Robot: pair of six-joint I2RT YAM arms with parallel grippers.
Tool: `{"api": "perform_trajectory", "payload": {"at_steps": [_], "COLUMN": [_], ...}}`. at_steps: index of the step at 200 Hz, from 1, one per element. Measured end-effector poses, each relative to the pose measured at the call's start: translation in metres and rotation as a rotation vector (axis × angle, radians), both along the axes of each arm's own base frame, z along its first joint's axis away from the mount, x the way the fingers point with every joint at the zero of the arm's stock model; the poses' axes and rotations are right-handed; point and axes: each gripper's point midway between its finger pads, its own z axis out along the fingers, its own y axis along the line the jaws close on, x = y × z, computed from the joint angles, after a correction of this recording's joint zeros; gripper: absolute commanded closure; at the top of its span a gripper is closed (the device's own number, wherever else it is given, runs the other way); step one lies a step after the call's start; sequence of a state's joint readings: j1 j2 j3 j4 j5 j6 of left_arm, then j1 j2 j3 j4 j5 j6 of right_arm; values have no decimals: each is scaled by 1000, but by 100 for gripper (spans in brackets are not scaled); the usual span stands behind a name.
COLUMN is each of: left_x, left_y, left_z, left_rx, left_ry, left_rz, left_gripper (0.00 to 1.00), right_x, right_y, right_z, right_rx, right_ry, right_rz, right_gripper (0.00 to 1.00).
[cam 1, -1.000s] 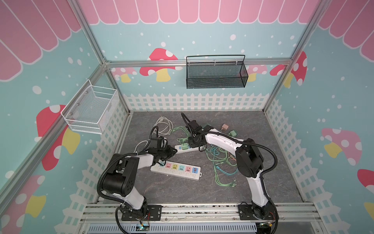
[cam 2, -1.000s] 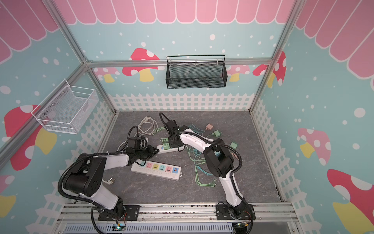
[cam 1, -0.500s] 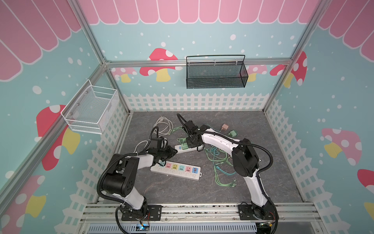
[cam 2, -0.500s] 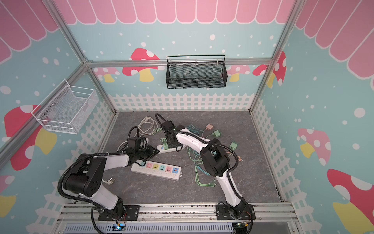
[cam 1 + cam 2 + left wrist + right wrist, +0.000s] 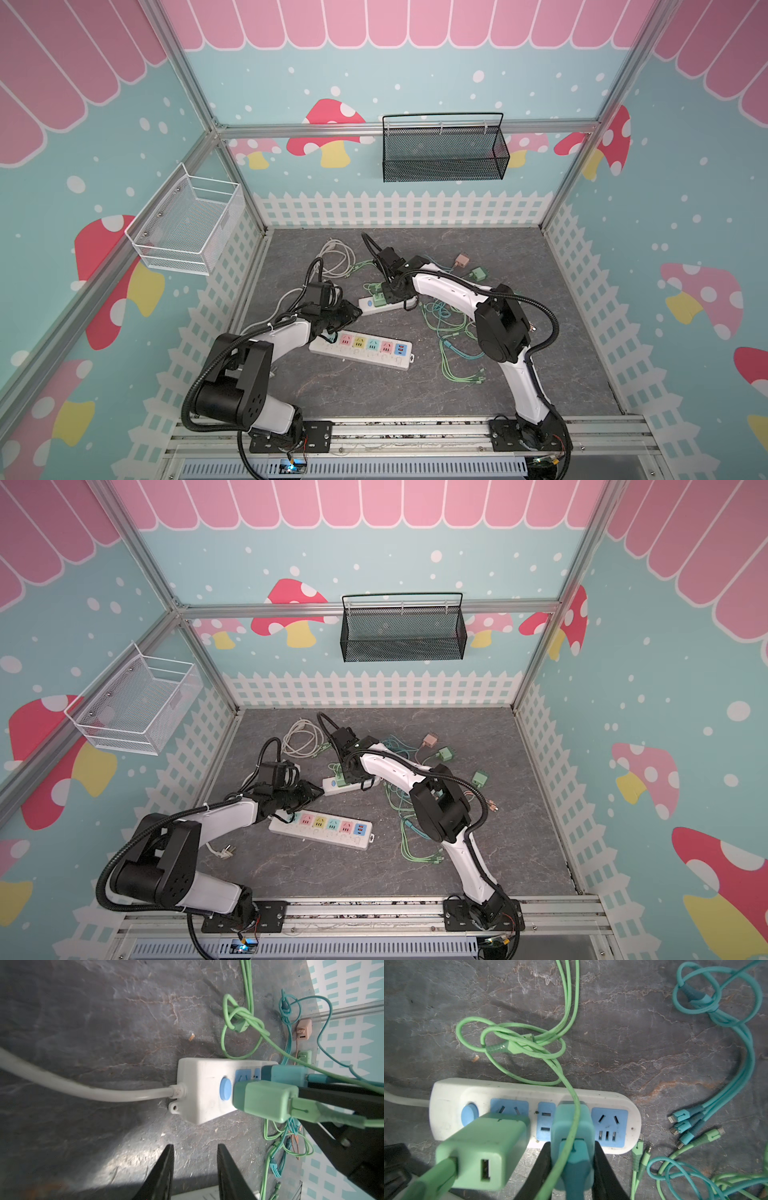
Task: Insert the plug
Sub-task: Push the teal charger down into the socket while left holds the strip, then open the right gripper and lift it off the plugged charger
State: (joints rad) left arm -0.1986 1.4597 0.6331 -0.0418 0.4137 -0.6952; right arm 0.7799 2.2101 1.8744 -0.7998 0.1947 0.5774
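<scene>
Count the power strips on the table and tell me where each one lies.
2. The small power strip with blue sockets lies mid-table. The long power strip with coloured sockets lies just in front of it, nearer the arm bases. None seems hidden.

In a top view the short power strip [image 5: 366,305] lies mid-frame on the counter [image 5: 561,332], the end plug [image 5: 481,1147] and middle plug [image 5: 584,1126] standing side by side in it, the long power strip [image 5: 361,350] just below. A cable tangle [image 5: 446,320] sprawls to their right, a coiled cord [image 5: 334,259] lies above-left, a loose adapter [image 5: 462,260] upper right.
</scene>
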Motion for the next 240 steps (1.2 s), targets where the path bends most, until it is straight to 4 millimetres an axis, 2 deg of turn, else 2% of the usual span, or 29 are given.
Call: {"api": "perform_trajectory", "payload": {"at_steps": [10, 28, 44, 71, 96, 152, 173, 198, 240], "left_x": [0, 1, 1, -2, -4, -4, -5, -5, -5], "left_y": [2, 7, 11, 16, 17, 17, 17, 17, 17], "left_z": [6, 16, 21, 19, 16, 16, 15, 15, 16], "left_rx": [12, 33, 48, 66, 70, 73, 73, 74, 73], "left_ry": [-10, -31, -39, -26, -15, -11, -9, -9, -10], "left_rz": [7, 18, 27, 32, 33, 30, 30, 29, 30], "left_gripper": [62, 60, 59, 58, 56, 54, 53, 53, 51], "right_x": [0, 0, 0, 0, -1, -2, -3, -11, -24], "right_y": [0, 0, 0, 1, 1, 1, 0, -3, -11], "right_z": [0, 1, 1, 3, 3, 3, 3, -6, -8], "right_rx": [0, 2, 4, 5, 7, 9, 9, -7, -14], "right_ry": [0, -1, 0, -1, 3, 6, 8, 43, 77], "right_rz": [1, 1, 2, 3, 9, 17, 22, 38, 49], "right_gripper": [100, 93, 90, 88, 79, 70, 63, 55, 51]}}
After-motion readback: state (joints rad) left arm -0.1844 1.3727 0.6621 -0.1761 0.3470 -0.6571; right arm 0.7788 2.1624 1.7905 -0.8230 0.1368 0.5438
